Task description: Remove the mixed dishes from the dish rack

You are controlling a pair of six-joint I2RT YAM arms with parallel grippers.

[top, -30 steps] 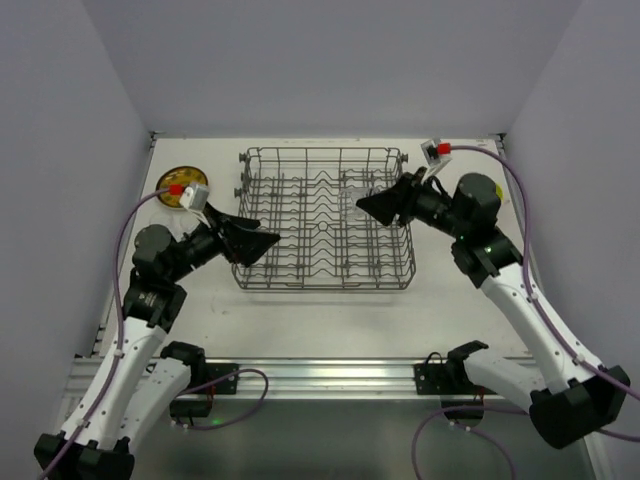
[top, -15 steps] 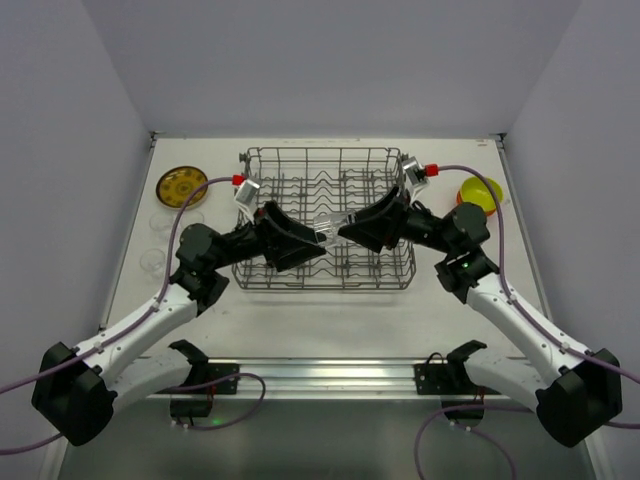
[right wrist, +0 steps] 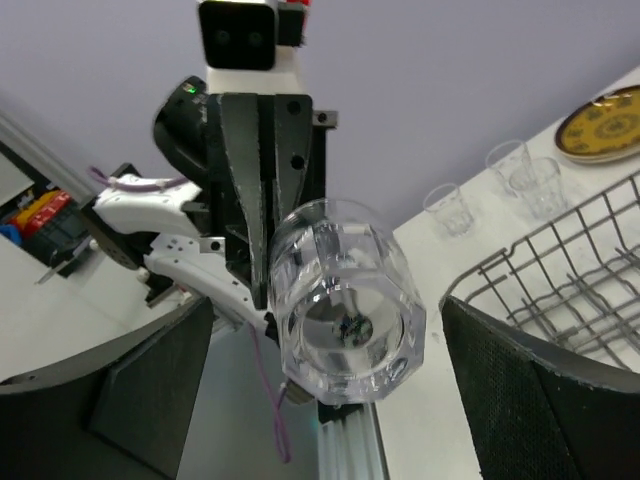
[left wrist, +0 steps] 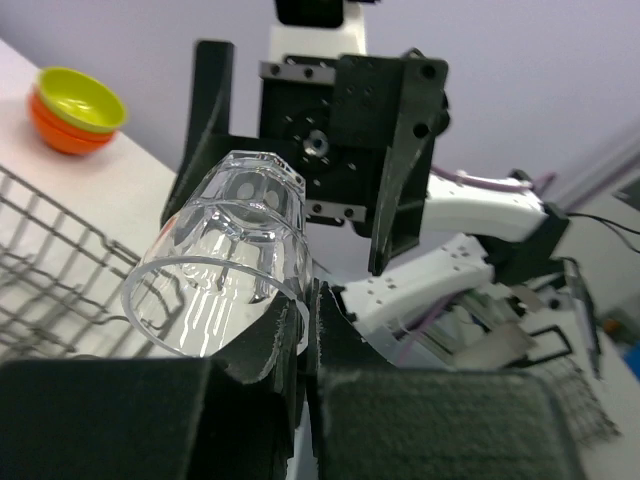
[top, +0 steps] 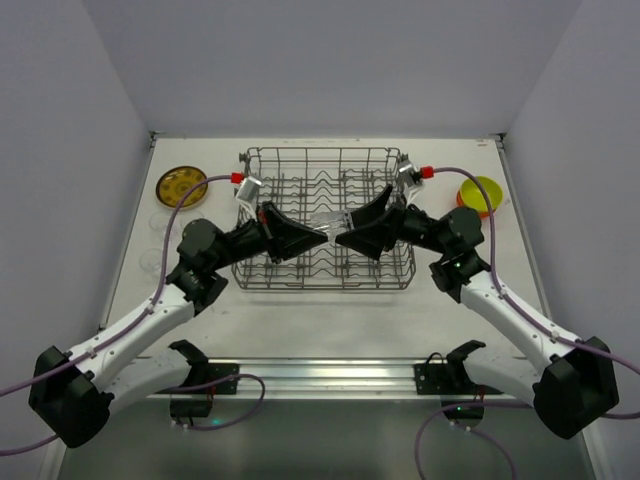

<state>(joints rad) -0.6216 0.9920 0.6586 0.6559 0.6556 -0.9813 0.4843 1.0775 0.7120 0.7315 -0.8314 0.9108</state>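
with your left gripper [left wrist: 300,330] pinched on the clear glass [left wrist: 225,255] rim and the right gripper [right wrist: 330,360] spread wide, lift it slowly left, clear of the dish rack [top: 325,262].

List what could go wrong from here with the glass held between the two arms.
1. The left gripper pinches only the rim of the clear glass, which hangs sideways above the dish rack; a slip would likely drop it onto the wires.
2. The right gripper is open with a finger either side of the glass; a crooked retreat might knock it loose.
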